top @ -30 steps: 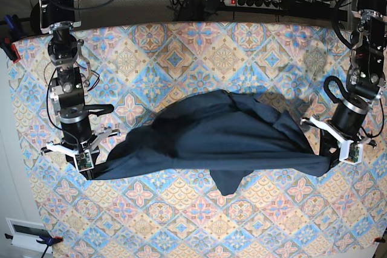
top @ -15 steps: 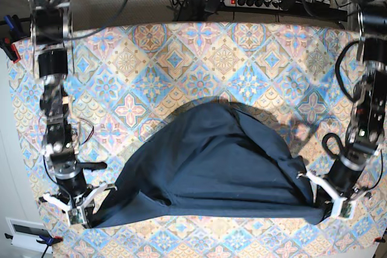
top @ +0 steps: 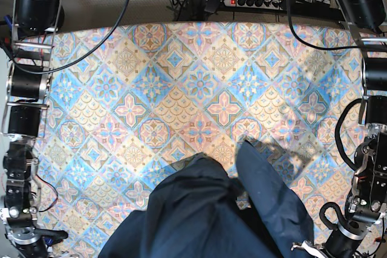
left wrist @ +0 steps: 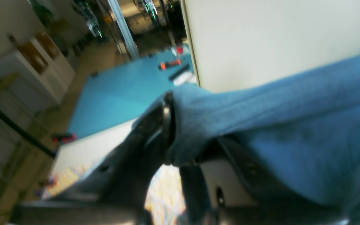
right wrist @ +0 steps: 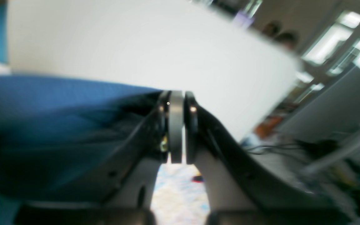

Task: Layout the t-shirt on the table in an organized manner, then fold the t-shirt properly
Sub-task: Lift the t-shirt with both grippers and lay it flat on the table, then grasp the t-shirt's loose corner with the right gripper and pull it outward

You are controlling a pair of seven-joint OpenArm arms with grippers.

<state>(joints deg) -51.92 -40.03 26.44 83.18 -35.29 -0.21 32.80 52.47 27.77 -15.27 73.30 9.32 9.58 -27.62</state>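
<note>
Closest to my left wrist camera, my left fingers (left wrist: 170, 131) are pinched tight on a thick bunched fold of the t-shirt (left wrist: 292, 125), the blue cloth wrapping over the outer finger and stretching away toward 3 o'clock, taut and ribbed with a seam line along its upper edge. On the other side, my right fingers (right wrist: 177, 128) sit pressed together with only a thin sliver between the pads, and the t-shirt (right wrist: 52, 103) runs off from them toward 9 o'clock as a flat, blurred blue band; the pinch itself is too blurred to see clearly, but the cloth leads straight into it. In the base view the t-shirt (top: 211, 216) hangs as a dark navy mound at 6 o'clock, rumpled, with one flap standing up toward 1 o'clock and a deep crease down its middle. Beyond it the bench (top: 181, 70) spreads its pastel diamond-tile cloth out to the far edge at 12 o'clock. No container shows in any view.
</note>
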